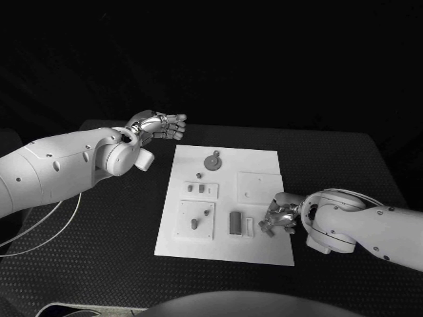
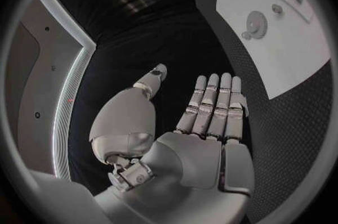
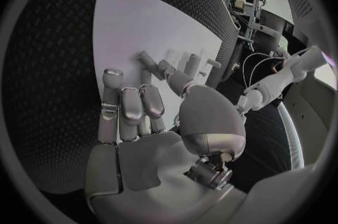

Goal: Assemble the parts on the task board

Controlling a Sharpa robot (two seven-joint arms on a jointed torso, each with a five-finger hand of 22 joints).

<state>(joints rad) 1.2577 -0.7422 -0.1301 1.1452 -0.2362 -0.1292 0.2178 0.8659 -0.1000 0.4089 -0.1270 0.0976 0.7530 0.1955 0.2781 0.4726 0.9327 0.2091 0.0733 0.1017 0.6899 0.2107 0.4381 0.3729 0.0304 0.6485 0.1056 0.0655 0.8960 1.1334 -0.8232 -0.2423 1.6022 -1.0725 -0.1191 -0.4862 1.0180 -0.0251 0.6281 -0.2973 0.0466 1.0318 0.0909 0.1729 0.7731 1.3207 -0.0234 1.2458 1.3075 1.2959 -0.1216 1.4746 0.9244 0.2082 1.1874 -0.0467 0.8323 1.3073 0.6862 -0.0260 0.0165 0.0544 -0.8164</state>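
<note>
Left hand part open, right hand partly closed.

The table wears a black cover that looks rough and bumpy, like woven cloth. The task board is smooth, flat and matt white. The left hand and the right hand look like shiny silver metal. Beyond the left hand's fingertips, a round gear part looks like dull grey plastic.
</note>
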